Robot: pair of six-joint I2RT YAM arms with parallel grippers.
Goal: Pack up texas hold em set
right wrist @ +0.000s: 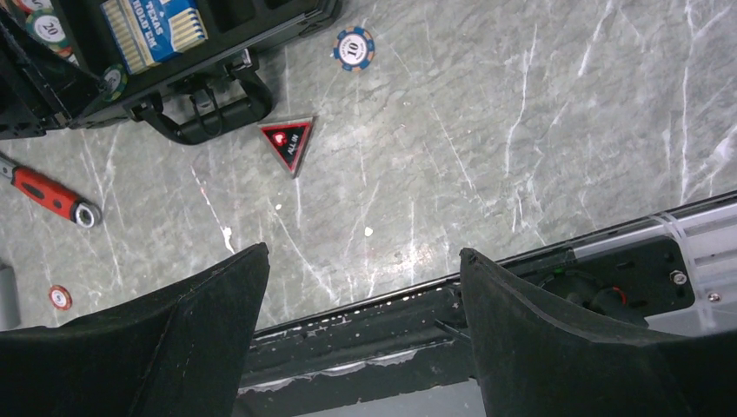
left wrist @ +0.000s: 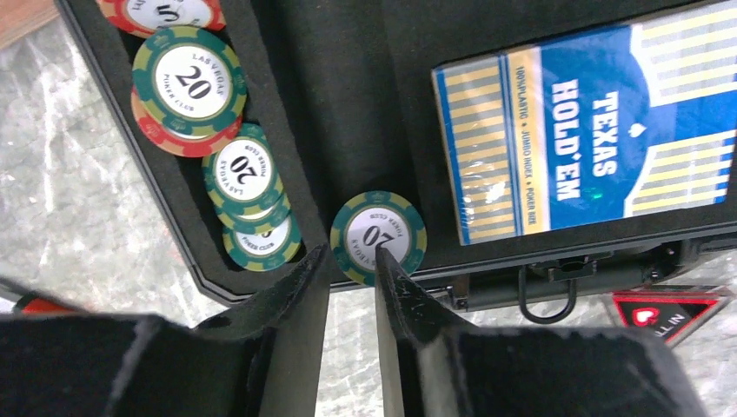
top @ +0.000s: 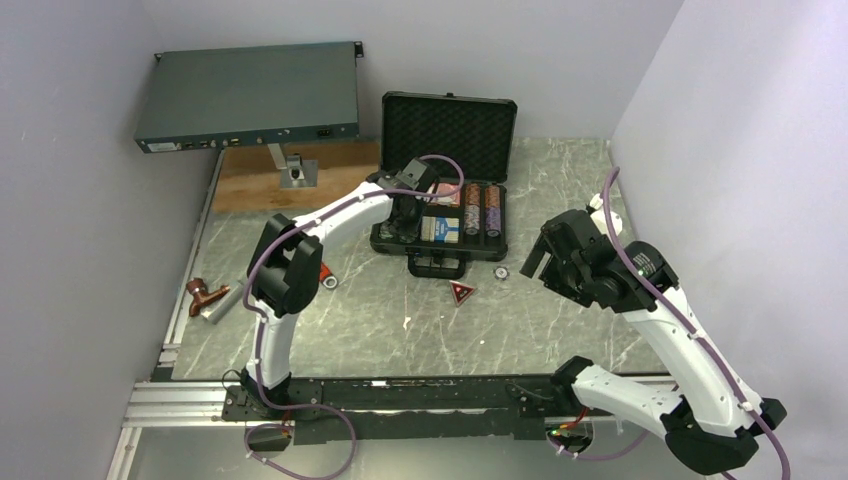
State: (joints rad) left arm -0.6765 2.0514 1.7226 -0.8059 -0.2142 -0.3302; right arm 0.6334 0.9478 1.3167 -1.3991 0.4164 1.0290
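Observation:
The black foam-lined case (top: 447, 130) lies open at the back centre, handle (right wrist: 209, 117) toward me. It holds rows of chips (top: 480, 210) and the blue-yellow card box (left wrist: 591, 130). My left gripper (left wrist: 350, 252) is over the case's front left corner, narrowly open with nothing between the fingers. Its right fingertip (left wrist: 387, 265) overlaps a green "20" chip (left wrist: 378, 228) lying flat on the foam rim. Several green and red chips (left wrist: 248, 169) lie in the slot beside it. The red triangular token (right wrist: 288, 143) and a blue "10" chip (right wrist: 355, 48) lie on the table. My right gripper (right wrist: 362, 252) hangs wide open and empty.
A red-handled wrench (right wrist: 48, 195) and a small red chip (right wrist: 59, 297) lie left of the case. The grey electronics box (top: 248, 97) and a wooden board (top: 300, 175) are at the back left. A brown and grey object (top: 208, 297) lies at the left edge.

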